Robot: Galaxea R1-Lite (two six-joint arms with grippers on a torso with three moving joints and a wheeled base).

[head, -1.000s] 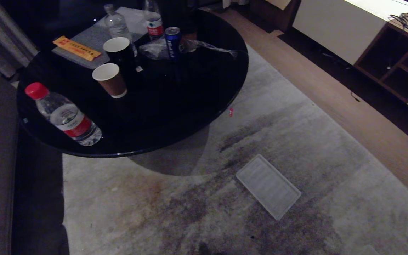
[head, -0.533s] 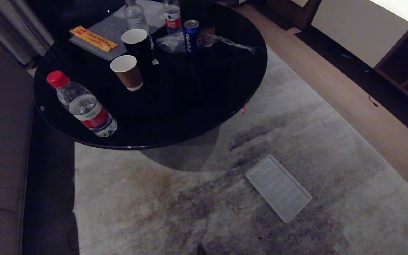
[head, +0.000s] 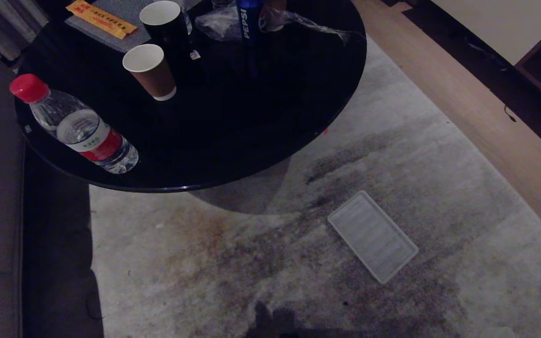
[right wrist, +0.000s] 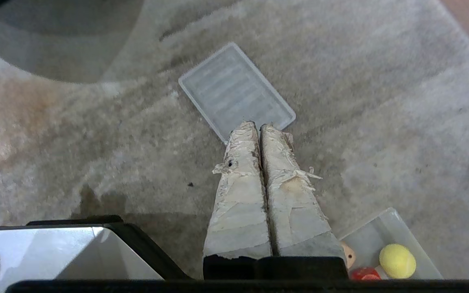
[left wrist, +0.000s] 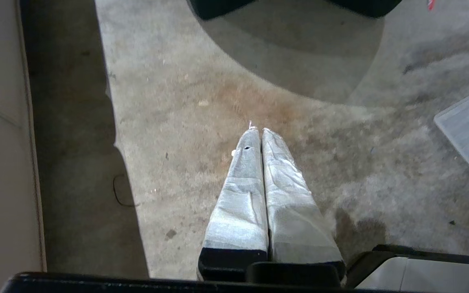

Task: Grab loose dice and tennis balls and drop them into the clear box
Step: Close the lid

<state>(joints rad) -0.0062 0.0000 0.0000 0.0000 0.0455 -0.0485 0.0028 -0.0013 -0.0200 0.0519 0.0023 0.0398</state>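
Clear box point(right wrist: 381, 228) on carpet holds tennis ball point(right wrist: 397, 261).

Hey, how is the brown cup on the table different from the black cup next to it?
The brown cup has a brown outer wall with a white band at its foot; the black cup is black outside. In the head view the brown cup stands nearer the camera and nearer the water bottle, while the black cup stands farther back, beside the Pepsi can. Both stand upright with white insides, mouths open.
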